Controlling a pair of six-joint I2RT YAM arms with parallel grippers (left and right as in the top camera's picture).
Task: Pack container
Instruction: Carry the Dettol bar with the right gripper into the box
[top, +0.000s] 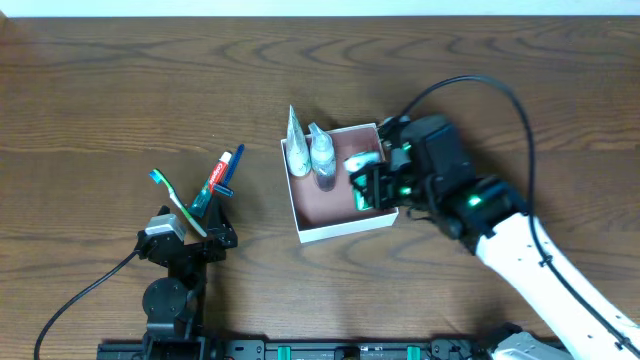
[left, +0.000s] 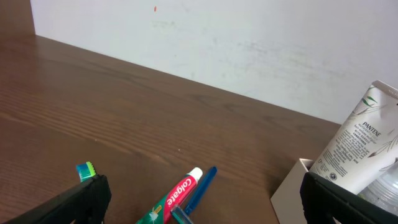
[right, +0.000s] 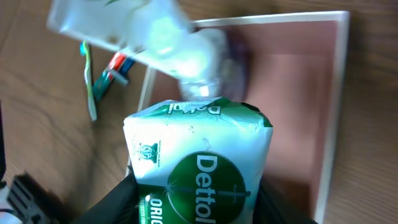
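Overhead first: the container (top: 335, 212) sits mid-counter (top: 100, 90). A white tube (top: 297, 150) and a clear bottle (top: 323, 162) are bunched at its far-left corner. The right tool (top: 375, 178) hangs over the container's right side, clamped on a green-and-white pack (top: 362, 160). The left tool (top: 195, 230) waits well apart, spread wide and empty, with a toothbrush (top: 172, 195) and a toothpaste tube (top: 216, 178) just ahead of it.

Left wrist: nothing is gripped here. The toothpaste tube reads Colgate and lies flat on the counter. At right is the container's corner, where the white tube, marked Pantene, tilts up over the wall.

Right wrist: the pack reads Dettol and is pinched low between dark fingers (right: 112, 202). It is poised above the pinkish floor, and the clear bottle is just beyond its far end.

The danger, as I judge it, is that crowded corner. Release too far forward and the pack lands on the bottle, nudging the leaning tube out over the wall. Come down too near the rim and a finger could catch the thin cardboard, dragging the light container across the counter.
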